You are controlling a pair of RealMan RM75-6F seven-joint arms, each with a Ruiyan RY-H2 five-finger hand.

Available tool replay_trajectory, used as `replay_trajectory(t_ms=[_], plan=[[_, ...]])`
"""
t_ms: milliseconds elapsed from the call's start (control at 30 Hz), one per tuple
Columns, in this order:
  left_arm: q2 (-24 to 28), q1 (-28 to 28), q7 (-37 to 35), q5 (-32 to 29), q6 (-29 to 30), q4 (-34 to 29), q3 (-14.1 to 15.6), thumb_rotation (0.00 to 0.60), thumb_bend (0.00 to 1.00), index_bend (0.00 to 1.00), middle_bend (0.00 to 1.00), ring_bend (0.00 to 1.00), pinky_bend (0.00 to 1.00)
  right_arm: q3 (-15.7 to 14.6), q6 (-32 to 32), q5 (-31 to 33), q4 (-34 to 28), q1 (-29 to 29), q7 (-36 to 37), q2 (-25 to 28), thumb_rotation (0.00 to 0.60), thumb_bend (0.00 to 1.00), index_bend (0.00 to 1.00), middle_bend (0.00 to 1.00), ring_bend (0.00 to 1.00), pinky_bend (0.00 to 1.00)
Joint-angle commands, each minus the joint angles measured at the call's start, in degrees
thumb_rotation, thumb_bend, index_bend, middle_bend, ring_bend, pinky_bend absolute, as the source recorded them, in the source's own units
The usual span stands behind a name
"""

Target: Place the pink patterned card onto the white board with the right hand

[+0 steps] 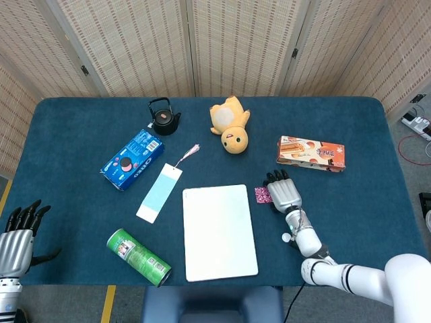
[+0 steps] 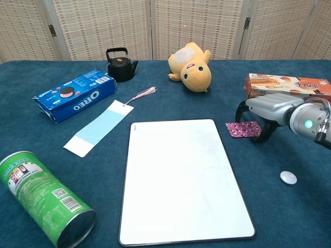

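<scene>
Left hand: down at the table's near left corner, the left hand [image 1: 15,237] hovers over the cloth, fingers apart and pointing up, nothing in it.
Green can: the green can [image 2: 44,198] lies on its side on the blue table [image 1: 81,121], open end toward the near edge.
Cookie box: the blue Oreo box [image 2: 73,95] rests behind it, angled.
Bookmark: a pale blue bookmark [image 2: 98,128] with a pink tassel lies between the box and the board, slanting.
Kettle: a small black kettle [image 2: 121,64] stands upright near the far edge.
White board: the white board [image 2: 181,178] lies flat in the middle, nothing on it.
Plush: the yellow plush toy [image 2: 191,67] lies on its side behind the board.
Pink card: the pink patterned card [image 2: 243,128] is flat on the cloth just right of the board's far right corner, not on the board.
Right hand: the right hand [image 2: 265,108] arches over the card's right end, fingers curled downward and a little apart; fingertips look to be at the card's edge, but I cannot tell whether they pinch it.
Snack box: an orange snack box [image 2: 287,86] lies just behind the hand.
White disc: a small white disc [image 2: 288,177] sits on the cloth nearer the front, apart from the hand.
</scene>
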Motion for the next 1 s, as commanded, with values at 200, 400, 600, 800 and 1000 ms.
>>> replay_trajectory(t_ms=[200, 400, 600, 800, 1000], plan=[[0.0, 0.0, 0.0, 0.0, -0.1, 0.1, 0.0, 0.600, 0.15, 0.16, 0.07, 0.13, 0.00, 0.2, -0.3, -0.3, 1.1, -0.1, 0.3, -0.6, 0.600, 0.35, 0.30, 0.15, 0.03, 0.00], [-0.1, 0.1, -0.1, 0.0, 0.0, 0.1, 0.0, 0.600, 0.15, 0.16, 0.07, 0.13, 0.00, 0.6, 0.0, -1.0, 0.8, -0.4, 0.9, -0.5, 0.600, 0.35, 0.32, 0.16, 0.03, 0.00], [0.0, 0.2, -0.2, 0.1, 0.2, 0.1, 0.0, 0.600, 0.15, 0.16, 0.07, 0.13, 0.00, 0.9, 1.1, -2.7, -1.7, -0.9, 1.6, 1.1, 0.600, 0.35, 0.32, 0.16, 0.03, 0.00], [0.0, 0.3, -0.1, 0.2, 0.4, -0.1, 0.0, 0.600, 0.15, 0.16, 0.07, 0.13, 0.00, 1.0, 2.9, -5.6, -7.5, -1.5, 2.2, 4.1, 0.600, 0.35, 0.32, 0.16, 0.02, 0.00], [0.2, 0.4, -0.1, 0.3, 0.7, -0.3, 0.0, 0.600, 0.15, 0.15, 0.07, 0.13, 0.00, 0.8, 2.9, -9.0, -14.1, -0.4, 1.4, 5.0, 0.600, 0.35, 0.32, 0.16, 0.02, 0.00]])
